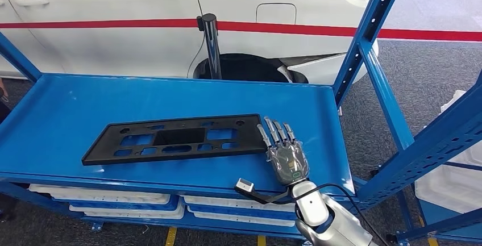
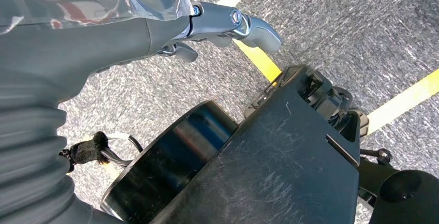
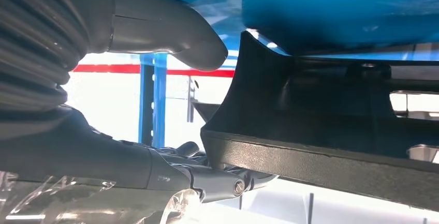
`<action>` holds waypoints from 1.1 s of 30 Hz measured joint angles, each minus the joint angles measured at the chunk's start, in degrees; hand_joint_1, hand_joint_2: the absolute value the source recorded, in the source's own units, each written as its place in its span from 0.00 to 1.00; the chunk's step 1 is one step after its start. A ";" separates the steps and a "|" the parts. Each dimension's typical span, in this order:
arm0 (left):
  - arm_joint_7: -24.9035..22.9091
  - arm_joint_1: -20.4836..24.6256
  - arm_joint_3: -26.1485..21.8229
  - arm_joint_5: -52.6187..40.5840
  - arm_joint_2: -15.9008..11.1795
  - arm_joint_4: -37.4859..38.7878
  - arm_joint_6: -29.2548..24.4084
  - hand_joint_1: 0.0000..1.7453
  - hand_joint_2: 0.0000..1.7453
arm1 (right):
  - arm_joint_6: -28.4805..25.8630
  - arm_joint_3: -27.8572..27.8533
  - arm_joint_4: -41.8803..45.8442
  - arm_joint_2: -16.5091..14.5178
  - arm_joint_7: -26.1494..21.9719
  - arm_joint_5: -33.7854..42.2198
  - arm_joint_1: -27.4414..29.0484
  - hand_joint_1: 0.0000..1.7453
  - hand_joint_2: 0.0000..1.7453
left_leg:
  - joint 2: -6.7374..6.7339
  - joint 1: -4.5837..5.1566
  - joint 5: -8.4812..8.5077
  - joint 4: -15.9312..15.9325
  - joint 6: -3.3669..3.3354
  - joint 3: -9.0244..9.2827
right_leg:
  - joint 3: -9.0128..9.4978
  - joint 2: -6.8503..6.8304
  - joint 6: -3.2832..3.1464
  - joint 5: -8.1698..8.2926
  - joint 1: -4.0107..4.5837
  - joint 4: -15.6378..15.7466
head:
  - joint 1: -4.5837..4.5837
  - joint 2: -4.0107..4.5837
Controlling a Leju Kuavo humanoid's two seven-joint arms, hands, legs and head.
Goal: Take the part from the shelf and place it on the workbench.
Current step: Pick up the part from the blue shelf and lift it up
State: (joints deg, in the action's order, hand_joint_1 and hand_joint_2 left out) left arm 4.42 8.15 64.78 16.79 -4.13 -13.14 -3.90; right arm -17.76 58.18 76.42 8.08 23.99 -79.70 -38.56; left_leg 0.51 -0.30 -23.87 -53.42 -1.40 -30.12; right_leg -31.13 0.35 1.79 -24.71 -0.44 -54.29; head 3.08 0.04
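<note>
The part [image 1: 176, 138] is a long flat black plate with several cut-outs, lying on the blue top shelf [image 1: 68, 104]. My right hand [image 1: 287, 158] is at the plate's right end, with its fingers stretched forward over that edge. Up close, the plate's end [image 3: 321, 131] sits between the grey thumb [image 3: 171, 32] and the darker fingers [image 3: 217, 180]. The fingers are beside the plate's end, while the thumb stands a small gap off the corner. My left hand [image 2: 155, 27] hangs over grey floor and holds nothing.
Blue uprights [image 1: 369, 30] frame the shelf on the right. A black post [image 1: 210, 44] and a white car stand behind it. White trays [image 1: 113, 200] lie on the lower shelf. A white object [image 1: 455, 178] sits at the far right. Yellow floor lines [image 2: 404, 100] run below.
</note>
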 joint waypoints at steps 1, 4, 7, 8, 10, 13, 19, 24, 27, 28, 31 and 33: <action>-0.01 0.00 0.00 0.00 0.00 0.00 -0.01 0.00 1.00 | -0.29 0.01 -0.25 -0.02 -0.07 -0.28 0.03 0.00 1.00 | 0.00 0.00 0.00 0.00 0.00 0.02 | 0.02 0.00 0.00 0.00 0.00 0.00 | 0.00 0.00; -0.01 0.00 0.00 0.01 0.00 0.00 -0.04 0.00 1.00 | -1.04 0.03 -0.78 -0.11 -0.36 -1.34 0.08 0.00 1.00 | 0.00 0.00 -0.01 0.01 0.01 0.10 | 0.10 0.01 0.00 0.00 0.00 0.00 | 0.00 0.00; -0.01 -0.01 0.00 0.08 0.00 0.00 -0.12 0.00 1.00 | -1.45 0.06 -1.00 -0.24 -0.75 -2.91 0.27 0.00 1.00 | 0.00 0.00 -0.02 0.01 0.02 0.20 | 0.19 0.01 -0.01 -0.01 0.00 0.01 | 0.01 0.00; -0.01 -0.02 0.00 0.15 0.00 0.00 -0.17 0.00 1.00 | -1.55 0.07 -1.00 -0.27 -1.07 -3.77 0.45 0.00 1.00 | 0.00 0.00 -0.02 0.01 0.02 0.22 | 0.21 0.01 -0.01 -0.01 0.00 0.01 | 0.02 0.00; -0.03 -0.06 0.00 0.46 0.00 0.00 -0.32 0.00 1.00 | -1.51 0.08 -0.82 -0.30 -1.98 -5.95 1.05 0.00 1.00 | 0.00 0.00 -0.02 0.01 0.02 0.25 | 0.24 0.01 -0.01 -0.01 0.00 0.01 | 0.02 0.00; -0.10 -0.15 -0.04 0.99 0.00 0.00 -0.54 0.00 1.00 | -0.56 0.16 0.48 -0.30 -2.98 -8.79 2.26 0.00 1.00 | -0.01 0.00 -0.02 0.01 0.02 0.27 | 0.25 0.01 -0.01 0.00 0.00 0.01 | 0.02 0.00; -0.52 -0.19 -0.26 1.61 0.00 0.00 -1.07 0.00 1.00 | 3.19 2.57 5.25 0.34 -2.98 -10.37 2.70 0.00 1.00 | -0.01 -0.01 -0.02 0.02 0.02 0.22 | 0.19 0.02 -0.01 -0.01 0.01 0.01 | 0.02 0.00; -0.48 -0.24 -0.38 1.89 0.00 0.00 -1.11 0.00 1.00 | 6.00 5.04 9.59 1.22 -3.91 -10.48 2.71 0.00 1.00 | -0.02 -0.01 -0.02 0.04 0.02 0.14 | 0.08 0.03 -0.01 -0.01 0.01 0.01 | 0.02 0.00; -0.36 -0.29 -0.46 1.98 0.00 0.00 -1.06 0.00 1.00 | 6.27 5.99 11.75 1.82 -4.22 -10.48 2.76 0.00 1.00 | -0.02 -0.01 -0.02 0.04 0.02 0.07 | 0.01 0.02 -0.02 -0.01 0.01 0.01 | 0.02 0.00; -0.31 -0.29 -0.47 1.99 0.00 0.00 -1.05 0.00 1.00 | 6.25 6.21 12.33 1.99 -4.30 -10.47 2.76 0.00 1.00 | -0.02 -0.01 -0.02 0.04 0.02 0.05 | 0.00 0.02 -0.02 -0.01 0.01 0.01 | 0.02 0.00; 0.12 -0.36 -0.48 1.98 0.00 0.00 -1.11 0.00 0.50 | 6.11 6.79 13.70 2.40 -4.70 -10.44 2.76 0.00 1.00 | -0.02 -0.01 -0.02 0.04 0.02 0.03 | -0.01 0.02 -0.02 -0.01 0.01 0.01 | 0.02 0.00; 0.58 -0.54 -0.48 2.10 0.00 0.00 -1.18 0.00 0.00 | 6.05 7.15 14.33 2.51 -5.05 -10.44 2.77 0.00 1.00 | -0.02 -0.01 -0.02 0.04 0.02 0.03 | -0.02 0.03 -0.02 -0.01 0.01 0.01 | 0.02 0.00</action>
State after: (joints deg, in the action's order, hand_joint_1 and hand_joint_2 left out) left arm 5.00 7.61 64.30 18.89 -4.13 -13.14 -5.08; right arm -11.71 65.34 90.75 10.58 18.94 -90.14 -35.79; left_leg 0.49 -0.30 -23.89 -53.39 -1.38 -30.09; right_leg -31.15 0.38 1.77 -24.72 -0.44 -54.28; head 3.10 0.04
